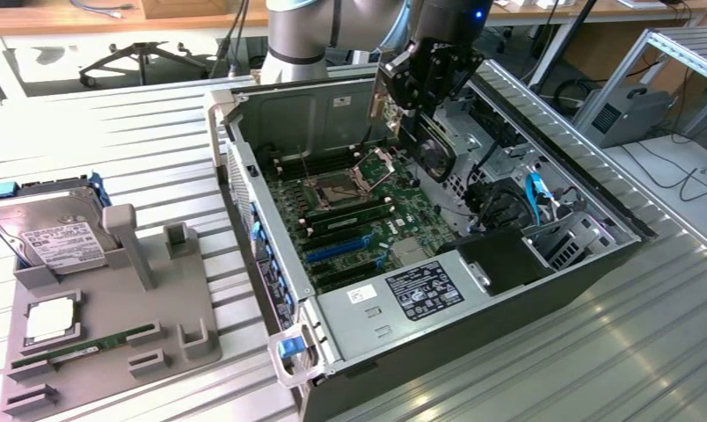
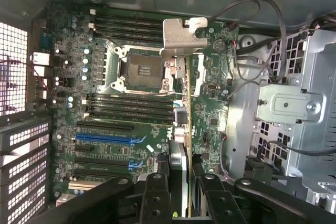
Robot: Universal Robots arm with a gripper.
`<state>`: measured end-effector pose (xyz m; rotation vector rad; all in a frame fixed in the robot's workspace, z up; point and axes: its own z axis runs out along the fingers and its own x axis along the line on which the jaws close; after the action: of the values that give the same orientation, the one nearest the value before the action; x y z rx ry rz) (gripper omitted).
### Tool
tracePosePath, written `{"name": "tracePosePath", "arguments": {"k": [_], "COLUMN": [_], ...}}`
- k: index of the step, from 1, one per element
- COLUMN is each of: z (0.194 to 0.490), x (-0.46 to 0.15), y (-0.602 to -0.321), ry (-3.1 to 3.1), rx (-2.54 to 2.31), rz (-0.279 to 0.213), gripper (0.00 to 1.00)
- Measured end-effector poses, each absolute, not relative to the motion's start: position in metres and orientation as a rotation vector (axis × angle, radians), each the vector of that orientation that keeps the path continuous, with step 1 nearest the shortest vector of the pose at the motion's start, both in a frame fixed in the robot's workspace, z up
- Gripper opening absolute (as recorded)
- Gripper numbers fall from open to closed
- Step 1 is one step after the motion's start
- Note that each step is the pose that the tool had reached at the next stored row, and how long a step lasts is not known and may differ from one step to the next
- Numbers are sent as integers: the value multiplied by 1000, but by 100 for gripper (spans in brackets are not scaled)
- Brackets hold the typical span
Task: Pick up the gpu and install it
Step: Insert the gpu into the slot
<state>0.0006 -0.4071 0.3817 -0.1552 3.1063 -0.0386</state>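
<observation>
The claw (image 1: pixel 427 104) (image 2: pixel 184 195) hangs over the open computer case (image 1: pixel 238 149). It is part-way closed, with a finger pressed on each flat face of the graphics card (image 1: pixel 433 149) (image 2: pixel 181 156). The card is held on edge inside the case's open top, above the motherboard (image 1: pixel 353 229) (image 2: pixel 131 129) and seated in no slot. In the wrist view its thin edge runs just beside the bare processor socket (image 2: pixel 143 69), with the silver bracket (image 2: pixel 178 38) at the end farthest from the claw.

The motherboard lies flat on the case floor, with the socket (image 1: pixel 336 189) near its middle. The blue slots (image 1: pixel 342 249) (image 2: pixel 107 139) and the black ones beside them stand unfilled. A metal drive cage (image 2: pixel 294 103) and loose cables (image 2: pixel 247 40) sit inside the case beside the board.

Well apart from the case, toward the exterior view's left, a grey holder (image 1: pixel 154 325) rests on the slatted metal surface (image 1: pixel 542 369). The holder carries a hard drive (image 1: pixel 54 233) with a white label leaning in a cradle, a square silver chip (image 1: pixel 51 321) lying in a recess, and a narrow green memory stick (image 1: pixel 83 345) standing on its long edge near the holder's edge.
</observation>
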Motion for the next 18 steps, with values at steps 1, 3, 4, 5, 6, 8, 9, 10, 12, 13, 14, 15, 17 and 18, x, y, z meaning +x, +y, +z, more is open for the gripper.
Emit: {"name": "tracePosePath", "arguments": {"k": [1,3,4,5,6,8,9,10,12,13,14,15,17,18], "z": [382,382,382,382,382,382,382,382,382,382,382,382,382,382], "x": [1,1,1,1,1,1,1,1,1,1,1,1,1,1], "y": [-407,-407,-407,-407,-407,-407,-407,-407,-407,-407,-407,-407,-407,-407], "ry": [3106,3106,3106,3106,3105,3105,3105,3105,3104,3104,3104,3104,3104,3104], "rx": [-158,-162,-165,-167,-170,-176,-179,-181,-186,-188,-190,-191,-195,-197], "rz": [-39,-39,-39,-39,-39,-39,-39,-39,-39,-39,-39,-39,-39,-39], "gripper": [27,27,27,27,27,27,27,27,27,27,27,27,27,27]}}
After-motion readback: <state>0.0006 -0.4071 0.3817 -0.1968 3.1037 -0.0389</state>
